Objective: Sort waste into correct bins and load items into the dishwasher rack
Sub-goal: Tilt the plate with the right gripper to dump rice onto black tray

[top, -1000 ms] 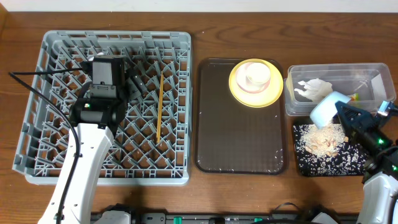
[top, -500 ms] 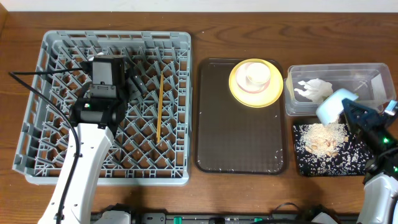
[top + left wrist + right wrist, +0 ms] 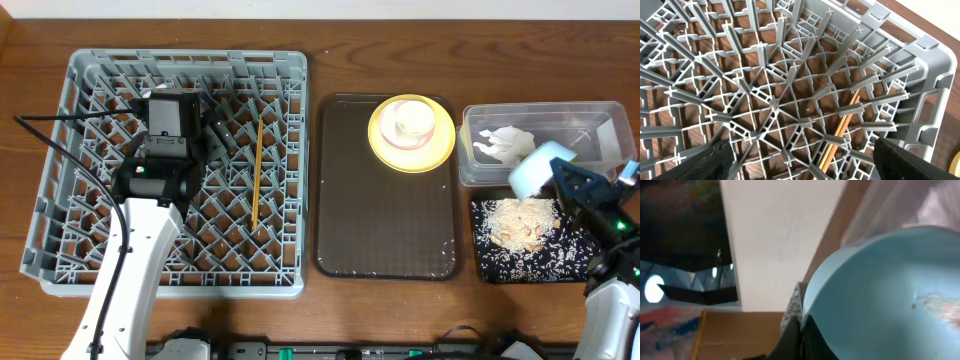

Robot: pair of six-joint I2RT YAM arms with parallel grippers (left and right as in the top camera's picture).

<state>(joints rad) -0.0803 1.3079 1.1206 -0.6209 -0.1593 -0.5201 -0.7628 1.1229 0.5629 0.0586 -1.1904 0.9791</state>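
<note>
The grey dishwasher rack (image 3: 62, 170) fills the left of the table. A pair of wooden chopsticks (image 3: 257, 170) lies in it, also seen in the left wrist view as chopsticks (image 3: 840, 134). My left gripper (image 3: 800, 157) hovers open over the rack lattice (image 3: 770, 102), holding nothing. At the right, my right gripper (image 3: 801, 330) is shut on the rim of the light blue bowl (image 3: 880, 295). The bowl (image 3: 540, 168) is tipped above the black tray (image 3: 500, 262), where pale food scraps (image 3: 520, 222) lie in a heap. A crumpled white napkin (image 3: 505, 143) sits in the clear tub (image 3: 590, 118).
A dark brown serving tray (image 3: 385, 225) lies in the middle. At its far end is a yellow plate (image 3: 398, 160) with a white cup or bowl (image 3: 411, 120) on it. Black cables trail from the left arm across the rack.
My right gripper has carried the blue bowl a little to the right over the black tray. The left arm has not moved.
</note>
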